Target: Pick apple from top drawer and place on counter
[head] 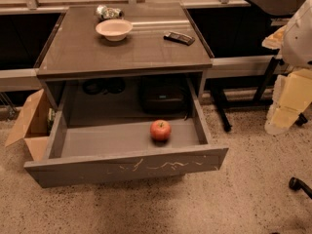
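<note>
Below the table's (146, 52) front edge, toward its right corner, the apple (160, 130) sits loose in the open top drawer (97, 169). The hand (287, 104) hangs beyond the right edge, and it is open. A glancing approach could roll the apple away or clip the drawer wall.

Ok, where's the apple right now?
In the camera view, the apple lies in the open top drawer, right of centre; the hand hangs at the far right, apart from it.
</note>
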Tool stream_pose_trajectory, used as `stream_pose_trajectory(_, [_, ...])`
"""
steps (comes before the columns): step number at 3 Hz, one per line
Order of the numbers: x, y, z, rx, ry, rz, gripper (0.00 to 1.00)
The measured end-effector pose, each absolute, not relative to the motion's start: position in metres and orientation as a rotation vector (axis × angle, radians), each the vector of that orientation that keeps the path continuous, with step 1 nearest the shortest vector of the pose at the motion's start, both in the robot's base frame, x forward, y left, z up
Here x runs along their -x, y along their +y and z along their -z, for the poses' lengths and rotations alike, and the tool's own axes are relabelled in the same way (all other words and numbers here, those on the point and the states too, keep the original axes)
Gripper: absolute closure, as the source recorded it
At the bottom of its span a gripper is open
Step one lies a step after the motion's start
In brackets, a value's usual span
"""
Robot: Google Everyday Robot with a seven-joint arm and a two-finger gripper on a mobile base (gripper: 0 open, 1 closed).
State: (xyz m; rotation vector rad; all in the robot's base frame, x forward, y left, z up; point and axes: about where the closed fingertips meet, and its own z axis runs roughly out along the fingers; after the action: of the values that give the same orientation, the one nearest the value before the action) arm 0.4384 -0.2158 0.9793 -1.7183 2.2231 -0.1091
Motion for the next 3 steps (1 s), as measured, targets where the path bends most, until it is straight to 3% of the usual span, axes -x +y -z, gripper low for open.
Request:
stream_pose_trajectory(1, [-0.439, -0.216, -0.979, 1.718, 2.222, 0.108, 0.00])
stream_pose_trajectory(3, [-0.461, -0.177, -0.930, 1.721, 2.052, -0.131, 0.00])
